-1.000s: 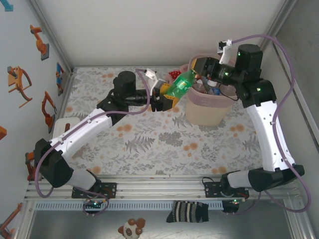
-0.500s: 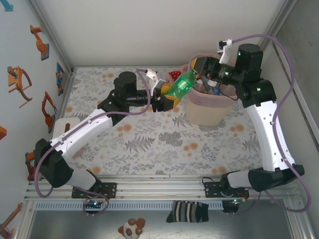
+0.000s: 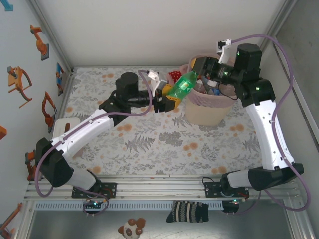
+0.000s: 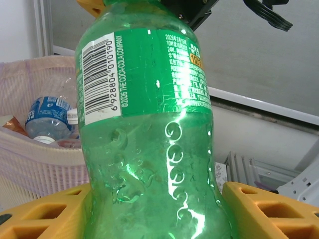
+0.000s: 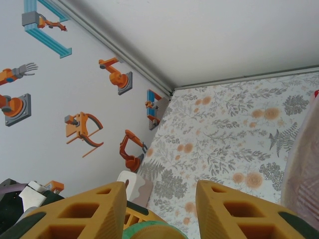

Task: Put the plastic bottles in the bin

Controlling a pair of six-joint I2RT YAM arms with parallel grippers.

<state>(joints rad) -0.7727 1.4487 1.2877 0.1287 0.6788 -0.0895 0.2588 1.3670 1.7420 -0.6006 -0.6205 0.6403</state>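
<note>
Robot lab test cell, white panel walls (image 3: 149, 30) in aluminium framing, cartoon robot-arm stickers (image 3: 19, 82) on the side wall, floral-print worktop (image 3: 159, 149), left arm (image 3: 87, 130) and right arm (image 3: 271, 134) bolted to a slotted aluminium rail (image 3: 159, 185)

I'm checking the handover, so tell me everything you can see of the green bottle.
The green bottle is clear green plastic with a dimpled body, a green label and a white barcode panel. It is off the table, tilted, its upper end reaching the rim of the pink bin. The left pincer clamps its lower part between orange fingers. The right pincer sits at its other end; whether that one grips is unclear.
</note>
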